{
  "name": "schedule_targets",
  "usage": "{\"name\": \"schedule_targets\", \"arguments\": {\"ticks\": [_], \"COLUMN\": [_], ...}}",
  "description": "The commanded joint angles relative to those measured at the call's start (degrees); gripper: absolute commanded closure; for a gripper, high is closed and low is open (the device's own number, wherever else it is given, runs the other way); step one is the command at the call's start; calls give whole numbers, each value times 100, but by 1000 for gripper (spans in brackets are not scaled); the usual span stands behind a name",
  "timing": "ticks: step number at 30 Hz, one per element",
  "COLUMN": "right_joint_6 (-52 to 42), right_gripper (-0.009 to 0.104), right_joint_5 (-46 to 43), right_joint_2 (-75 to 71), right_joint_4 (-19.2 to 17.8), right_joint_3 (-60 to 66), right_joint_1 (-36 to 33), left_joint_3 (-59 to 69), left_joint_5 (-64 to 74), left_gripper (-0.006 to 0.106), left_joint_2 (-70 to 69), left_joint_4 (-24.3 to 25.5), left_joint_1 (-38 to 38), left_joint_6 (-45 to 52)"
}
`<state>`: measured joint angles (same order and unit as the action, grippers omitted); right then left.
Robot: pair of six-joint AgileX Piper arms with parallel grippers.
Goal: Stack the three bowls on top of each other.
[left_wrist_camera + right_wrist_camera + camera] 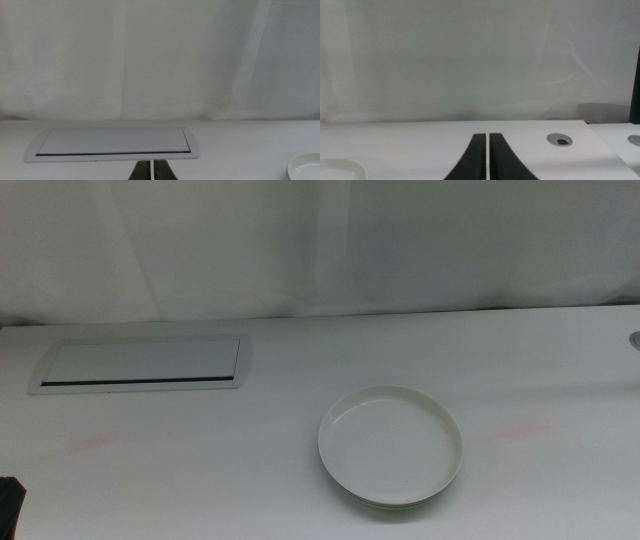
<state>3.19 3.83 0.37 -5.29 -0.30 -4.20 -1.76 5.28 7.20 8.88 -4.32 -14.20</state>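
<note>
Dark left pincer (151,171) with jaws nearly touching, only a thin slit between, holding nothing, well above the white tabletop (200,470) just short of the flat rectangular white panel (114,143). Dark right pincer (487,160) likewise closed to a narrow gap, empty, near a round grey grommet hole (560,139). Between both, near the tabletop's front edge: cream white bowl (390,444) uppermost on a stack, lower rims barely peeking beneath, colours impossible to tell.

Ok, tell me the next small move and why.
Probably none: hold both arms back. Only one stack shows, the cream white bowl on top with another rim edging out beneath; no bowl lies loose. Left gripper and right gripper wait shut, away.
</note>
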Motion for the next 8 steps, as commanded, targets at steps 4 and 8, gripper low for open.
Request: {"name": "schedule_targets", "arguments": {"ticks": [4, 8], "right_joint_6": [-8, -8], "right_gripper": [98, 98], "right_joint_5": [-29, 23], "right_joint_2": [-33, -33], "right_joint_4": [63, 63], "right_joint_3": [228, 228], "right_joint_1": [23, 23], "left_joint_3": [-32, -32], "left_joint_5": [-35, -35], "left_gripper": [103, 103], "left_joint_2": [-19, -19], "left_joint_4": [-29, -29], "left_joint_1": [17, 17], "left_joint_6": [-43, -43]}}
